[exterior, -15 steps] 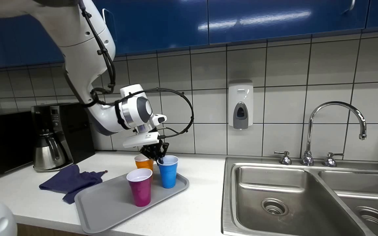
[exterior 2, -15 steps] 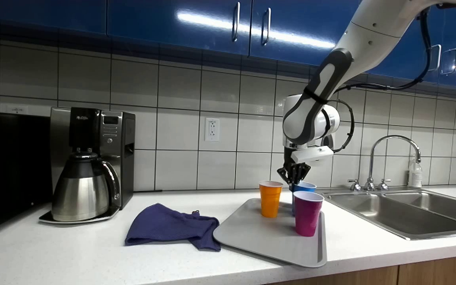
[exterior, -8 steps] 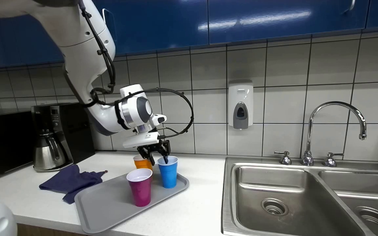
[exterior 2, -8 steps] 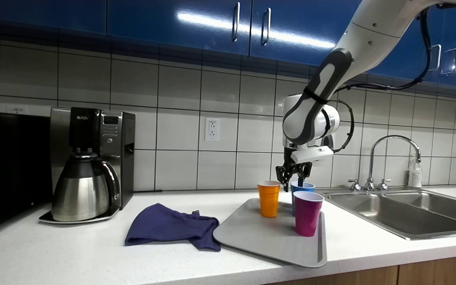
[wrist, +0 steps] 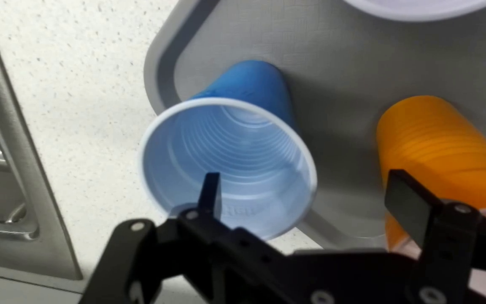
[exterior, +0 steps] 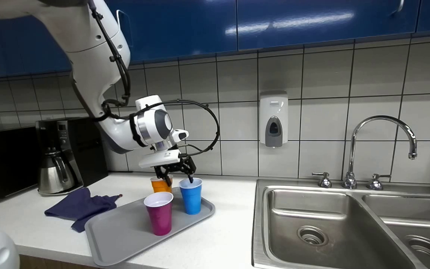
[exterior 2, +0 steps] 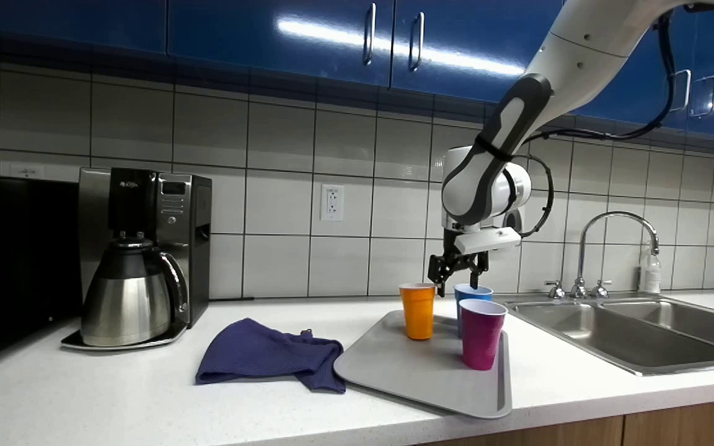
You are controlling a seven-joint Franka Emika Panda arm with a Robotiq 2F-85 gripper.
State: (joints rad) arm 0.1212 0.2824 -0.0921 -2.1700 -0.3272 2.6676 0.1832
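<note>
Counter point(exterior 2: 115, 396): white. Sink point(exterior: 260, 224): steel. Tray point(exterior: 125, 235): grey; near corner at the counter's front edge, strip of counter between tray and sink. Cloth point(exterior 2: 258, 356): purple, just beside the tray. Gripper point(wrist: 304, 185): jaws wide apart, nothing held; one finger point(wrist: 210, 196) at the mouth of the blue cup point(exterior: 191, 198), the other near the orange cup point(exterior 2: 419, 316). Magenta cup point(exterior 2: 481, 337): nearer the front. All three upright on the tray, gaps between.

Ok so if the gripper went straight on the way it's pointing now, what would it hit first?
Probably the orange cup: the open gripper has one of its fingers right beside that cup, perhaps touching. The other lines up with the mouth of the blue cup. Depth is unclear.
</note>
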